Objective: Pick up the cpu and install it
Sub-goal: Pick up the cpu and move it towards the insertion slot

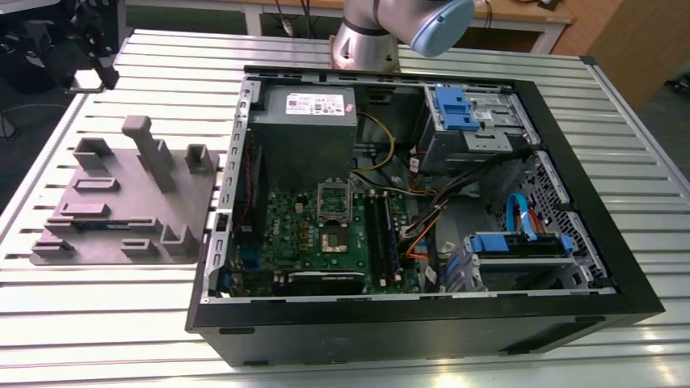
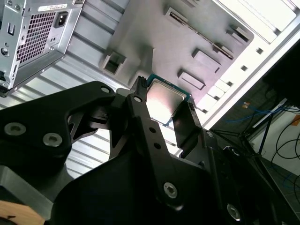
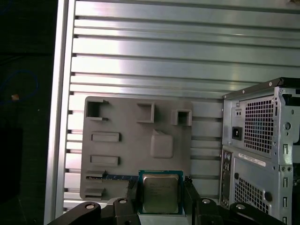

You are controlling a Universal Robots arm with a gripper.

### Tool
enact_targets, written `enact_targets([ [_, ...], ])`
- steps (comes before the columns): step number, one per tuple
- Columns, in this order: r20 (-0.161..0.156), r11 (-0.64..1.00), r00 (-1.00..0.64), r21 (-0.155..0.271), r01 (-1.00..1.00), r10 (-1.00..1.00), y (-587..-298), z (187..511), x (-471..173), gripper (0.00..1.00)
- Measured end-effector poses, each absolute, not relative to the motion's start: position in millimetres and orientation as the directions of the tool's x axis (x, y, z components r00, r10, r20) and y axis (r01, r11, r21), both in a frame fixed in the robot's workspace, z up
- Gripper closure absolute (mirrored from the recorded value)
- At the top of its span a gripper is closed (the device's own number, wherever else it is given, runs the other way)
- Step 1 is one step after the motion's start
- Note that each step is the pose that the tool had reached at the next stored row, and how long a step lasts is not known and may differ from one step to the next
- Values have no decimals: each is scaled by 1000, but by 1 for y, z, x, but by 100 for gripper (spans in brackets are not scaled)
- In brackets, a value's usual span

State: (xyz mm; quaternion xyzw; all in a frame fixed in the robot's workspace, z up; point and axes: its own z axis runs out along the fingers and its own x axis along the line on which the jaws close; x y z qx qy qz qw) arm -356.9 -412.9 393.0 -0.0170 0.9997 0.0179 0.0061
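Recorded dull silver-grey top, green rim on the cpu (image 3: 160, 192); black gripper (image 3: 161, 196); plain grey tray (image 3: 126, 122); ribbed silver table (image 3: 140, 47); black computer case (image 1: 431, 327), green motherboard (image 1: 307, 234), blue drive latches (image 1: 453, 109) inside.

Robotics lab: slatted aluminium bench (image 1: 108, 323), opened computer case (image 1: 431, 331), grey parts fixture (image 1: 183, 202), arm base (image 1: 367, 44)

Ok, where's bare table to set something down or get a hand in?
Bare slats of the table lie between the grey tray and the near edge, and along the computer case on the exterior view's right. The tray-to-case gap is narrow. Crowded: inside the case, cables beside the motherboard; the cpu hangs over the tray.
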Motion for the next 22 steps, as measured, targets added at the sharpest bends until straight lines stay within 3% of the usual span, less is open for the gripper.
enact_targets([
  [22, -13, 999, -999, 36, -34, -34, -413, 393, -341, 53],
])
